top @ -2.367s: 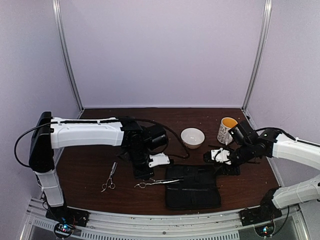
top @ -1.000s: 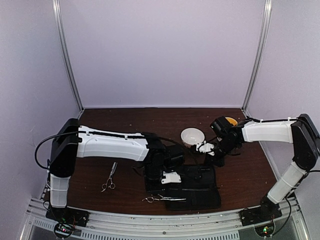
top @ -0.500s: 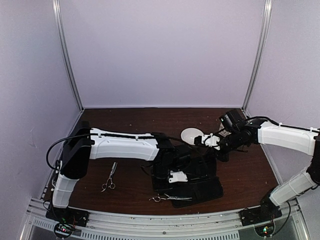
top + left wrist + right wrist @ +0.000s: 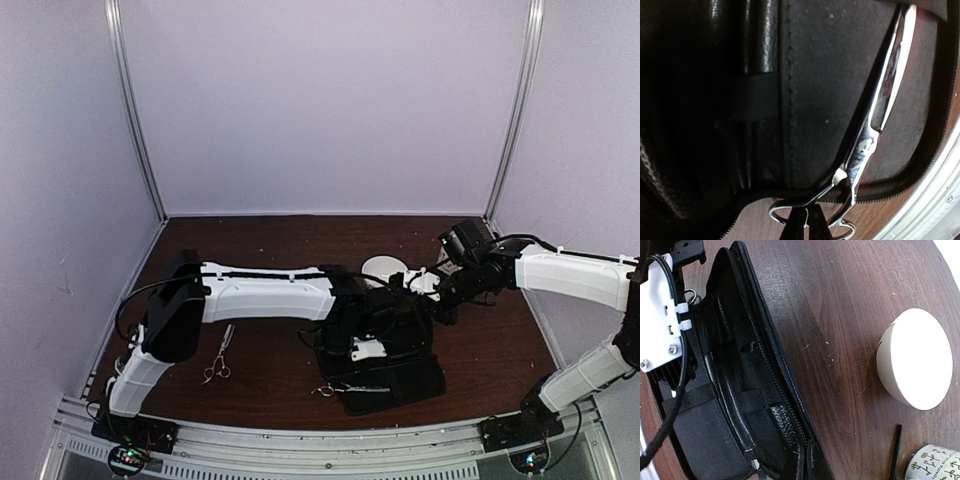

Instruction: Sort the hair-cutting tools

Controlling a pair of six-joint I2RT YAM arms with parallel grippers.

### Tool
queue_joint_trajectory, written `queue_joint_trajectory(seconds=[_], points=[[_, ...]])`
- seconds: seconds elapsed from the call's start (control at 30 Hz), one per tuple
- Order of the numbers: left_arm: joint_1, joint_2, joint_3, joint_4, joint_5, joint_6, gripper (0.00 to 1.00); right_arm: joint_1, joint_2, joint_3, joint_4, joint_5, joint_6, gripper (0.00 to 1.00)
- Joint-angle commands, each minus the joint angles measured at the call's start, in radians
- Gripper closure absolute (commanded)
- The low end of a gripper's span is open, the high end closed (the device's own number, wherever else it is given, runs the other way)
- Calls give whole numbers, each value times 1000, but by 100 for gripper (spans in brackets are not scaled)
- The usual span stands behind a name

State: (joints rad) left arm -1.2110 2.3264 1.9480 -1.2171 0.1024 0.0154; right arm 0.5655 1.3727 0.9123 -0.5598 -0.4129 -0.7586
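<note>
The scissors' (image 4: 879, 107) rings, the mug (image 4: 935, 465) and the case's (image 4: 765, 340) edge run off the bottom; the left arm (image 4: 270, 292) half hides the bowl (image 4: 378, 265).

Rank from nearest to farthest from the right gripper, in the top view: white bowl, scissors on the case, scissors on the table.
1. White bowl, close beside the right gripper.
2. Scissors on the case, toward the near edge of that case.
3. Scissors on the table, far off to the left.

First scissors (image 4: 875, 125) rested on case (image 4: 410, 378), at its front edge; second scissors (image 4: 219, 352) on table (image 4: 270, 250), left of case; bowl (image 4: 378, 268) behind case.
</note>
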Motion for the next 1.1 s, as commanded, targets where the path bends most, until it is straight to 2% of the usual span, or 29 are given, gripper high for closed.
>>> queue_joint_trajectory(seconds=[0.0, 0.53, 0.8, 1.07], points=[[-1, 36, 78, -24, 33, -59, 100, 8, -13, -12, 1, -33, 17, 100], [-34, 111, 189, 87, 149, -189, 100, 6, -14, -10, -8, -47, 30, 100], [-40, 120, 178, 242, 150, -312, 100, 7, -23, -9, -9, -52, 38, 100], [-41, 145, 174, 351, 184, -359, 100, 5, -25, -12, -14, -55, 37, 100]])
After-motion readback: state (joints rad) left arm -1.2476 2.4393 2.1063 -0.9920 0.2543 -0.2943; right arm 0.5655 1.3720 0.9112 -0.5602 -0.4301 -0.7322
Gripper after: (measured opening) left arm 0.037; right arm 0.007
